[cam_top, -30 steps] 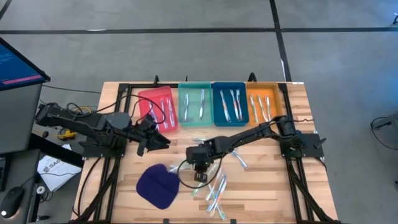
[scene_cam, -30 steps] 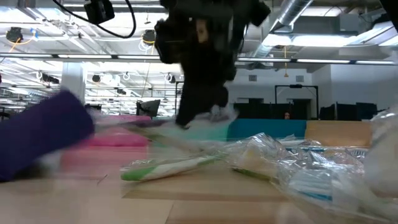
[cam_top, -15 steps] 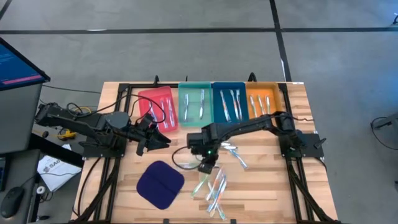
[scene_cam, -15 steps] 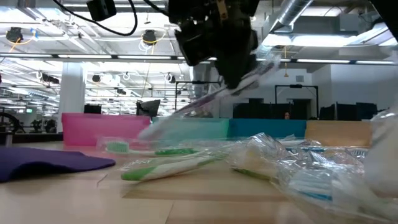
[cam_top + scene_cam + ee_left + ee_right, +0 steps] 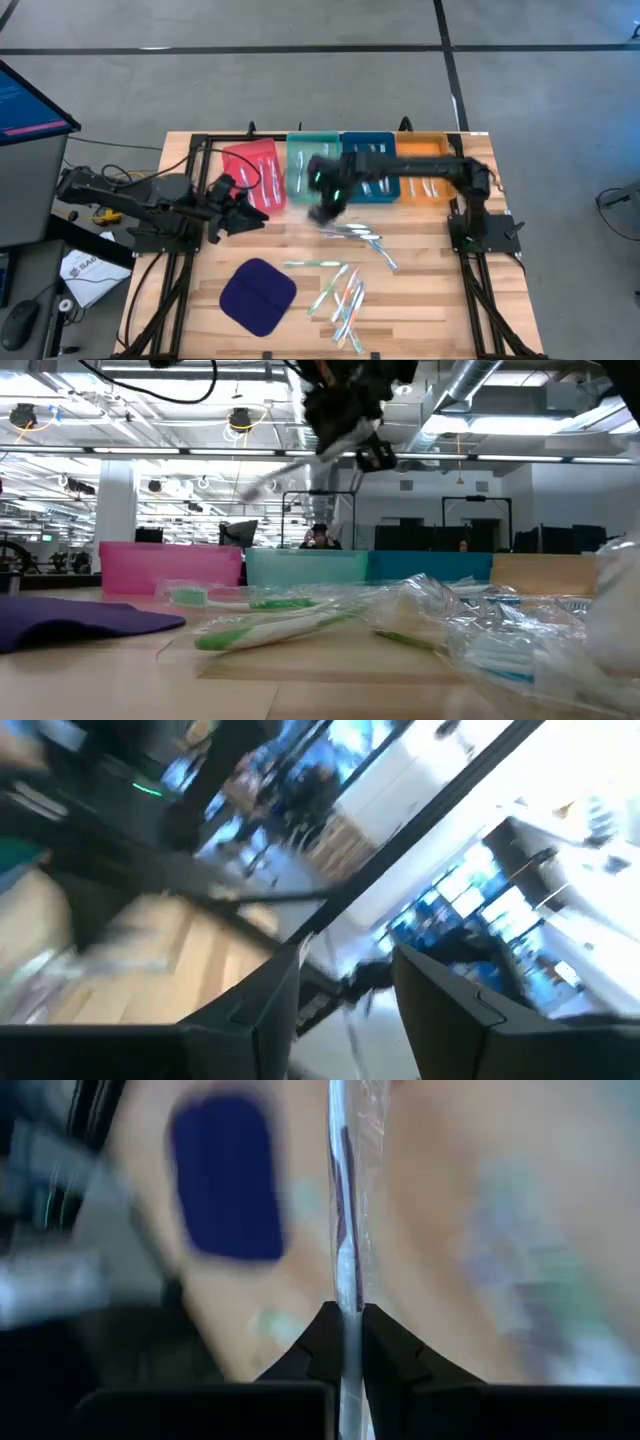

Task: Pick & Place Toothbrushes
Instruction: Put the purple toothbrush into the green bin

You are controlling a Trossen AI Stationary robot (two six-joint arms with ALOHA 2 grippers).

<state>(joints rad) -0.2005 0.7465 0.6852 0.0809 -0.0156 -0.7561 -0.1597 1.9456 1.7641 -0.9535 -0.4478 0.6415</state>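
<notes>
Left gripper: waiting near the pink tray, fingers half apart, holding nothing | Right gripper: has lifted off the wooden table, now carrying a thin clear-wrapped toothbrush, pinched tight, toward the teal tray | Loose toothbrushes: still lying on the table.

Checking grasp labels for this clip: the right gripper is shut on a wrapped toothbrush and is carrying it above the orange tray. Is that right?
Not quite. The right gripper is shut on a wrapped toothbrush, but the high view shows it by the teal tray, not the orange tray.
</notes>
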